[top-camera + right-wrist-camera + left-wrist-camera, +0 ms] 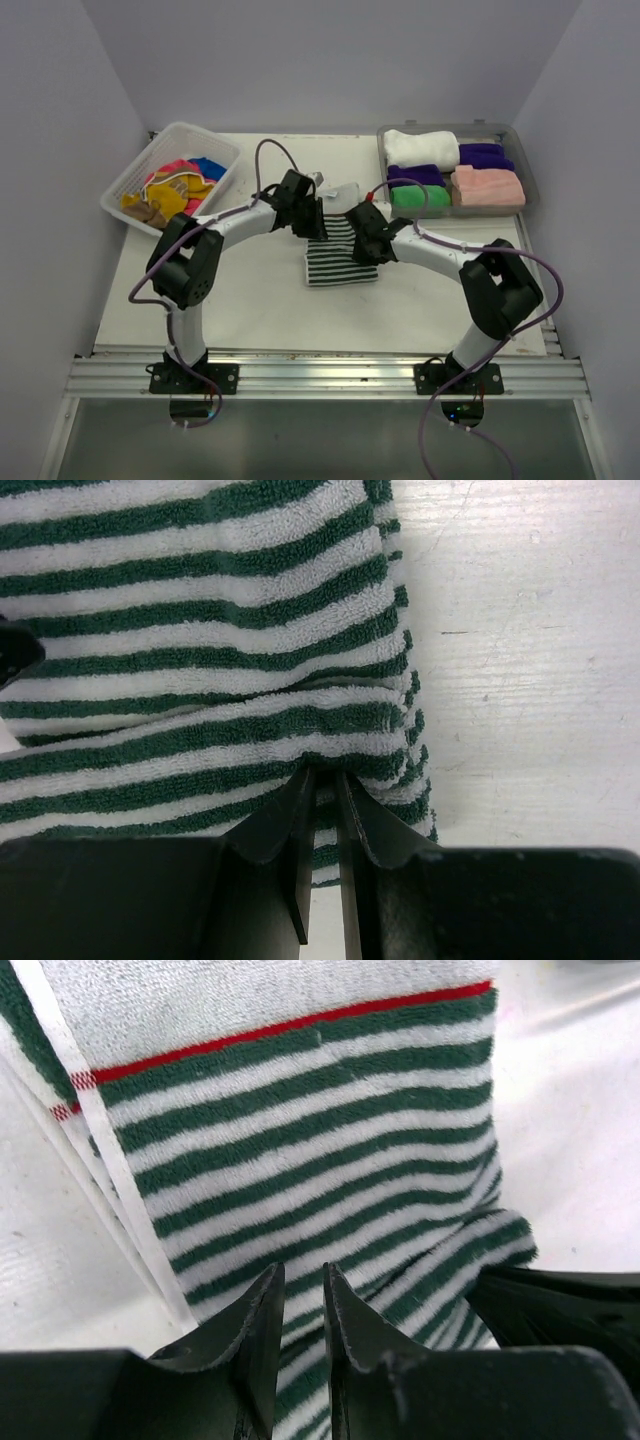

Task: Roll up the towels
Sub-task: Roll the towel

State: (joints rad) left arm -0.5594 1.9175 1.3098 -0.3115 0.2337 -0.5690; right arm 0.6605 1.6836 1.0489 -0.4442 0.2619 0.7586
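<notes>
Gripping, item 1: striped towel (340, 262), dark green and white, flat at the centre of the table (250, 310), its middle under both grippers.

Item 2: left gripper (308, 222), over the left part of the towel's middle. Its fingers (262, 1320) are drawn almost together with a thin slit between them; whether cloth is nipped there cannot be told.

Item 3: right gripper (366, 243), at the towel's right edge, about midway along. Its fingers (285, 820) are pressed together on a raised fold of the cloth, which bunches at the tips. Judged purpose: one arm toward each side of the towel keeps the roll square as it turns.

Item 4: basket (118, 190), 10 o'clock, holding loose towels (175, 190) in yellow, pink and blue, likely the supply.

Item 5: tray (448, 129), 2 o'clock, holding rolled towels (420, 148) in white, purple, green and pink, likely the finished lot.

View notes: only the top view shows the basket, the tray and both arms. The left wrist alone shows a red line (300, 1022); the top view shows the plain white band too. Both wrists show the pinched fold.
</notes>
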